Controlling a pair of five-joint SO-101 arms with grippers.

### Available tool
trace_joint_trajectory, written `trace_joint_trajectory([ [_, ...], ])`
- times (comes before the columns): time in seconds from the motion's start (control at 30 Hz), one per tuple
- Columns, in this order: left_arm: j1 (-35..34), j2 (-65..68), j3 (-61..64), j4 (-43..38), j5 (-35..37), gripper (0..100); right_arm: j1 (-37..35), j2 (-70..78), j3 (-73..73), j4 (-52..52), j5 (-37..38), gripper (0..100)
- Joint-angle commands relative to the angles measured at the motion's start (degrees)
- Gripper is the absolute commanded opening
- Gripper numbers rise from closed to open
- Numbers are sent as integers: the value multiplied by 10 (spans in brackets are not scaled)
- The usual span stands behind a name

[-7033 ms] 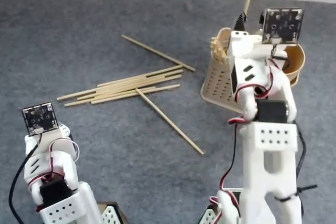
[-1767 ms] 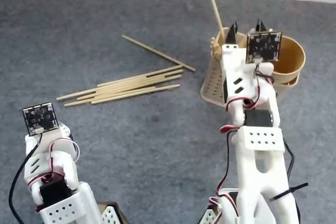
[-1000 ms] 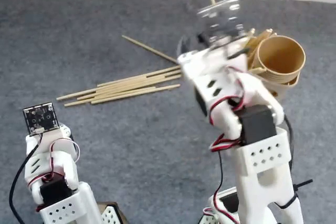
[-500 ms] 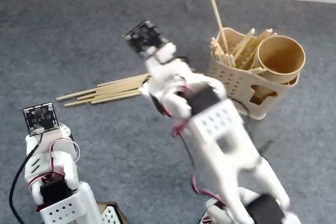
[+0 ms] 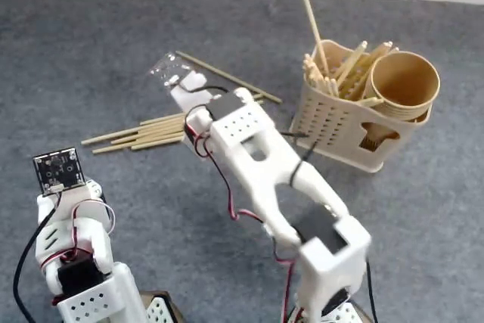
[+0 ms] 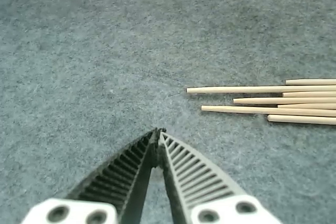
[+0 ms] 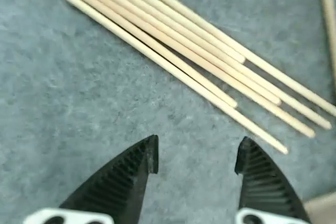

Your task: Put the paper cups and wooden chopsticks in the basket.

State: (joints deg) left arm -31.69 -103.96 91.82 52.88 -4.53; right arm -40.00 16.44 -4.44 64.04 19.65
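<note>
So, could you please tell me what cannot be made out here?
High view: the right arm covers one end of the loose pale wooden chopsticks; count unclear.
High view: the beige slotted plastic basket hides how many tan paper cups are stacked.
Left wrist view: frame edge cuts chopsticks off.

The right gripper (image 7: 197,156) swings away from the basket (image 5: 336,128) and now hangs over the pile of chopsticks (image 5: 132,138). The lone stick from the middle of the mat (image 5: 91,51) is gone. A tall stick (image 5: 311,19) leans in the basket.
</note>
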Motion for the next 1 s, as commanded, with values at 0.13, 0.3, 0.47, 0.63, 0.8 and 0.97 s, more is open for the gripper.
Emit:
trace_joint_trajectory([
  [0.13,8,-1,-2,-11,-4,11,-14,106,-125,-14,65,240],
  [0.3,8,-1,-2,-11,-4,11,-14,177,-204,-15,69,240],
  [0.47,8,-1,-2,-11,-4,11,-14,242,-253,-15,69,239],
  [0.63,8,-1,-2,-11,-4,11,-14,271,-262,15,69,238],
  [0.8,8,-1,-2,-11,-4,11,-15,269,-262,75,69,145],
  [0.97,8,-1,-2,-11,-4,11,-15,274,-259,110,86,77],
])
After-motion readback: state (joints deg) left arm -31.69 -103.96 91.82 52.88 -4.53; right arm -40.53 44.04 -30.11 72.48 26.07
